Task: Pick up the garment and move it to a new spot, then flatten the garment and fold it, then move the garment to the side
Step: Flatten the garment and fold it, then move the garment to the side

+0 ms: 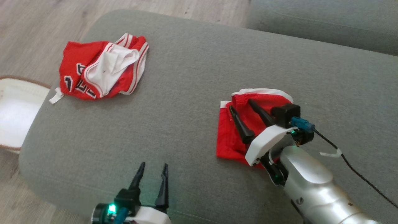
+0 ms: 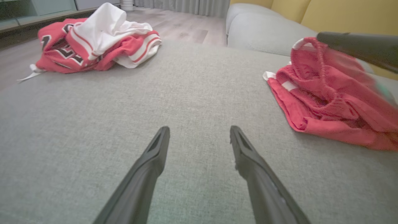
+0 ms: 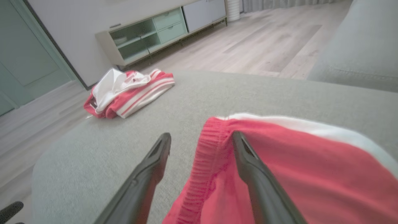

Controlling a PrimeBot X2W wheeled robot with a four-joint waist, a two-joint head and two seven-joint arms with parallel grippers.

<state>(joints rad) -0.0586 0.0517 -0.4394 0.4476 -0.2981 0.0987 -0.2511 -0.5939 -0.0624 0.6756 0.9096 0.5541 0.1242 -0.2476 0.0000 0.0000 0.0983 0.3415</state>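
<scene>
Red garment [image 1: 228, 140]: lies folded on the right-hand part of the grey cushion [image 1: 186, 109], with white trim along its far edge and a ribbed waistband on its left side.
Right gripper [image 1: 240, 104]: poised over the garment with its fingers spread wide and clamping nothing. In the right wrist view one finger sits over the red fabric and the other over bare cushion beside the waistband. Whether either finger touches the cloth cannot be told.
Left gripper [image 1: 154, 165]: low over bare cushion near the front edge, well apart from the garment, fingers parted and empty.
Jersey [image 1: 102, 68]: red and white with dark lettering, crumpled near the cushion's far left corner, well apart from the garment.
Cable [image 1: 357, 174]: black, trailing from the right wrist across the cushion.
Second cushion [image 1: 326, 21]: grey, just beyond the first.
Floor [image 1: 31, 25]: pale wood planks around the seat.
Cabinet [image 3: 149, 31]: low, with green shelves and drawers, against the wall in the right wrist view.
</scene>
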